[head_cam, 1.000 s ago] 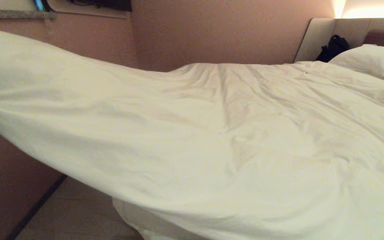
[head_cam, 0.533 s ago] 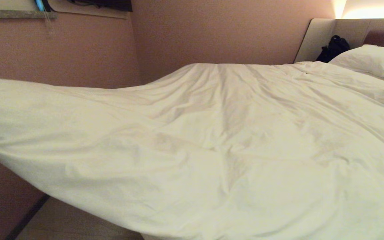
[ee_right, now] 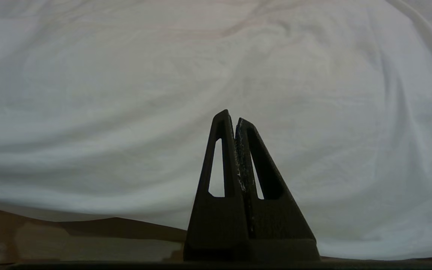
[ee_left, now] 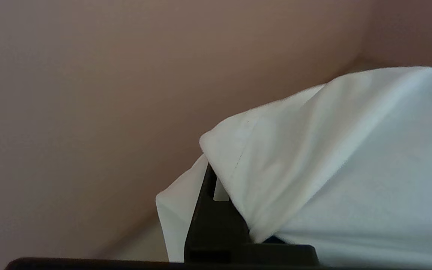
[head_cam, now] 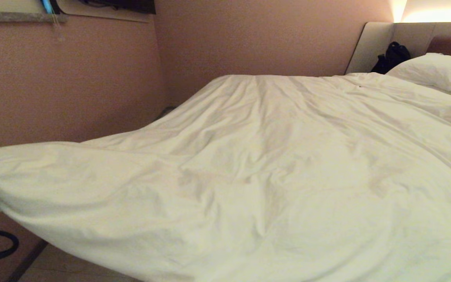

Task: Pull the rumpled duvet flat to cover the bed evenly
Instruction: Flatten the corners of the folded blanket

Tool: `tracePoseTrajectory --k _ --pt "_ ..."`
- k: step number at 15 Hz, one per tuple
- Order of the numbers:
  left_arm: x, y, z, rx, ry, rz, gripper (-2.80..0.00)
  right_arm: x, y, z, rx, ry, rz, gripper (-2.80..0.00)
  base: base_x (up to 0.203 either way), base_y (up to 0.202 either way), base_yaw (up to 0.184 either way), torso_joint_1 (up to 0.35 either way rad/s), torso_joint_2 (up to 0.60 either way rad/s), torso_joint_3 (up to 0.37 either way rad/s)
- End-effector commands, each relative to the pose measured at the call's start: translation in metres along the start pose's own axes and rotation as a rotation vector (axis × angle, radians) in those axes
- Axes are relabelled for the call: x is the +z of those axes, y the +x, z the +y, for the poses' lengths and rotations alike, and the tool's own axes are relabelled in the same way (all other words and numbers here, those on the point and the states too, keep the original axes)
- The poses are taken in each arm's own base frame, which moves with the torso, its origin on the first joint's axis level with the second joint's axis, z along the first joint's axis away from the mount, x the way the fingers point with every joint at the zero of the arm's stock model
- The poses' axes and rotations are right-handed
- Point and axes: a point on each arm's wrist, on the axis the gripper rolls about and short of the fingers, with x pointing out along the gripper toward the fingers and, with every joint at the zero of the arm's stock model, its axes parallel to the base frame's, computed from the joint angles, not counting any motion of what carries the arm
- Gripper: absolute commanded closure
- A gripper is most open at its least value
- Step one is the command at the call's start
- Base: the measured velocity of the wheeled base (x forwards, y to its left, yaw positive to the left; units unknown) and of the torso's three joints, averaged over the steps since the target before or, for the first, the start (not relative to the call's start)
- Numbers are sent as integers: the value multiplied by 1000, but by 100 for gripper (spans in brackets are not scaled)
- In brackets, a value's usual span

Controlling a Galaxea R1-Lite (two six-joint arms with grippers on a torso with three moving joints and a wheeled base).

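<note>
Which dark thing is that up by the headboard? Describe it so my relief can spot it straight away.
Start at the padded headboard at the far right end of the bed. In its corner, just left of the white pillow, sits a black bag-like bundle. It is the only dark item among pale bedding.

R pincer (ee_right: 234, 122) closed, empty, pointing at creased white duvet (ee_right: 126, 93).

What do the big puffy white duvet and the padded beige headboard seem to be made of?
The big puffy white duvet looks like matte woven cotton over soft filling: fine creases, a stitched hem. The padded beige headboard looks like smooth upholstery, possibly leatherette; its surface is too plain to tell.
</note>
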Motion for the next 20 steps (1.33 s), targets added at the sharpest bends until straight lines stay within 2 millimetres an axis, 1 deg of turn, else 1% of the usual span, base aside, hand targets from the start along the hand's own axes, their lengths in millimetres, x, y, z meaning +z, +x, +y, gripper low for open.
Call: tracePoseTrajectory --k 1,2,4,6,12,13,14,18,20 --pt "-20 4 3 32 -27 156 0 0 0 0 -1 0 -3 0 0 0 0 0 0 0" --pt "-25 2 5 45 -42 207 0 0 0 0 -1 0 -1 0 0 0 0 0 0 0" --pt "-40 -4 8 75 -74 366 0 0 0 0 -1 0 -1 0 0 0 0 0 0 0" --pt "-49 -8 10 93 -89 468 0 0 0 0 -1 0 -1 0 0 0 0 0 0 0" --pt "-55 -8 9 90 -82 510 0 0 0 0 -1 0 -1 0 0 0 0 0 0 0" --pt "-57 -8 10 92 -78 528 -103 0 0 0 -1 0 -3 0 0 0 0 0 0 0" --pt "-58 -9 10 93 -76 538 -280 0 0 0 1 0 -1 0 0 0 0 0 0 0" --pt "-59 -11 10 106 -78 551 -280 0 0 0 1 0 -1 0 0 0 0 0 0 0" --pt "-53 -11 12 118 -115 509 -280 0 0 0 1 0 -2 0 0 0 0 0 0 0"
